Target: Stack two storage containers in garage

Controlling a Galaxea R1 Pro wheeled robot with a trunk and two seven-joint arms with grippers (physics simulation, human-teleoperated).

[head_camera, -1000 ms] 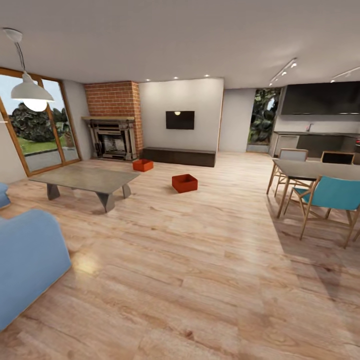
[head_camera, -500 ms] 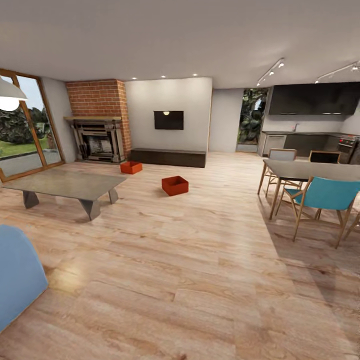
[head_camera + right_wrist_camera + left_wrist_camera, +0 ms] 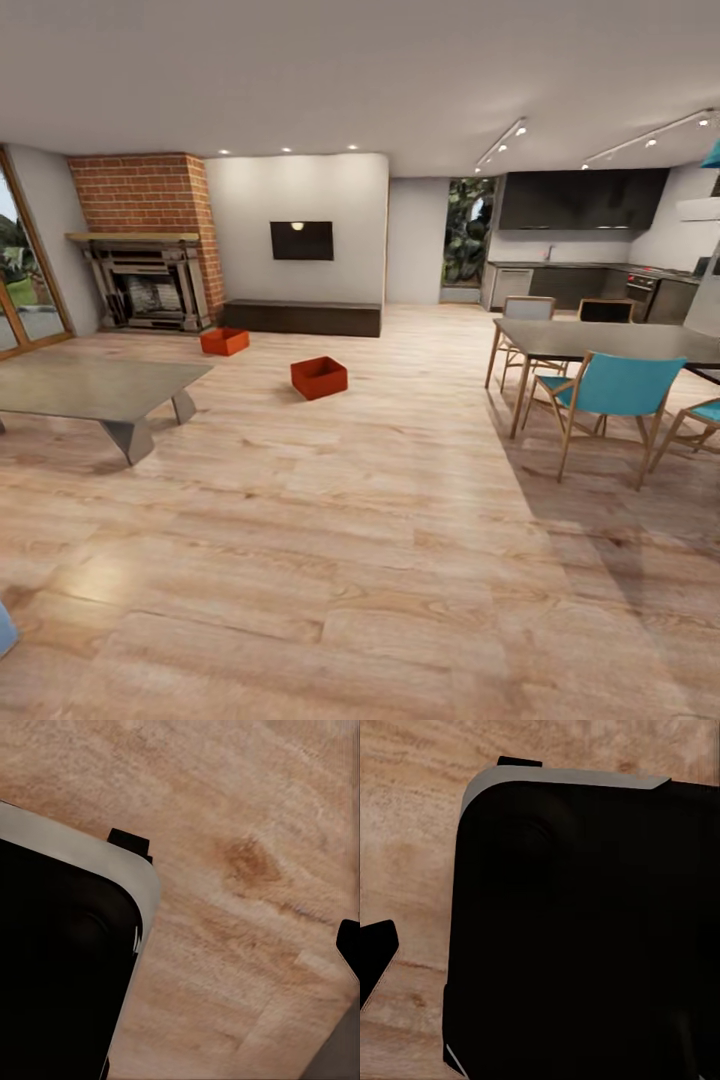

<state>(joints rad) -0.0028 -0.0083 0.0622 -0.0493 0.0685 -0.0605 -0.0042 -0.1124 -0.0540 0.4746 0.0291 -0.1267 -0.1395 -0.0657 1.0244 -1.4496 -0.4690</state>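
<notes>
Living room: light wood plank floor (image 3: 380, 560). Two orange-red storage containers on it, well apart from each other. Nearer container (image 3: 319, 377) in open floor, between low grey coffee table (image 3: 90, 385) and dining table (image 3: 610, 340). Farther container (image 3: 224, 341) near brick fireplace (image 3: 145, 245), just before end of long dark cabinet (image 3: 302, 318). TV (image 3: 302, 240) on wall above. Teal chair (image 3: 610, 390) at dining table. Wrist views: dark robot body over plank floor; state of jaws, left and right, cannot be told.

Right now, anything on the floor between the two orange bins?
No. In the head view, bare wood plank floor separates the far container, near the fireplace, from the near container. The coffee table sits off to the side.
</notes>
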